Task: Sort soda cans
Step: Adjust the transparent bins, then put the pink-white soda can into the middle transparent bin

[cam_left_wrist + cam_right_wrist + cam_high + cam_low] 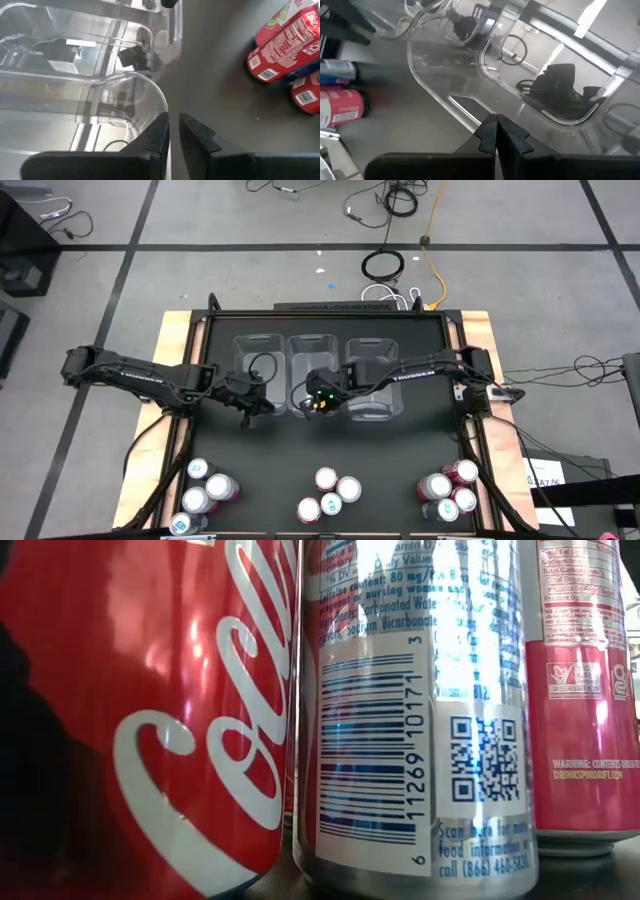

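- high view: we look straight down on a dark table (pixel 400 450) with three clear bins (pixel 316 375) in a row near its far side. the soda cans sit along the near edge in three clusters: one at the left (pixel 205 490), one in the middle (pixel 328 493) and one at the right (pixel 450 490), all well apart from the bins. the left gripper (pixel 252 406) hangs at the near edge of the left bin; the right gripper (pixel 318 404) is at the near edge of the middle bin. neither holds a can.
- low view: we see three cans close up, filling the picture: a red can with white script (pixel 150 720) at left, a silver-and-blue can with a barcode (pixel 415 720) in the middle, just beside it, and a pink can (pixel 585 690) at right, standing farther back. we see no gripper here.
- left wrist view: the left gripper (pixel 173 131) has its fingers almost together with only a thin slit between them, nothing in them, just above a clear bin's rounded rim (pixel 145 82). red cans (pixel 280 50) lie well apart on the table.
- right wrist view: the right gripper (pixel 496 131) has its fingers pressed together and empty, over a bin's corner (pixel 470 107). a red can (pixel 342 112) and a blue can (pixel 337 72) show off to one side.
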